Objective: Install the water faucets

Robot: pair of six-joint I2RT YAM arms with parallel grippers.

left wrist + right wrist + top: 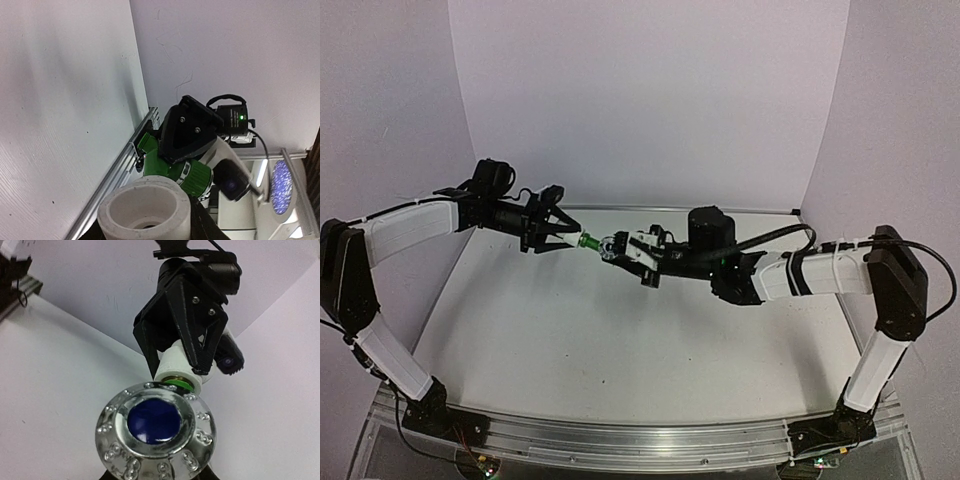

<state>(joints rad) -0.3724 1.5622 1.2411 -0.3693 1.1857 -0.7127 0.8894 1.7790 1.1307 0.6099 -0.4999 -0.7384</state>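
Top external view: both arms meet in mid-air above the pale, matte desk (620, 370), where the left pincer (558, 232) is clamped on the white pipe fitting (175, 362), a smooth, thick-walled hollow tube, and the right pincer (620, 247) grips the glossy green tap (590, 241). The tap's ribbed green body meets the fitting's far mouth, and its round knob (155, 427), shiny chrome studded with bumps around a blue centre, fills the right wrist view. Black angular fingers (205, 335) hide much of the joint.

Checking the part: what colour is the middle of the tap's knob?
Dark blue, on the knob; clearest in right wrist view.
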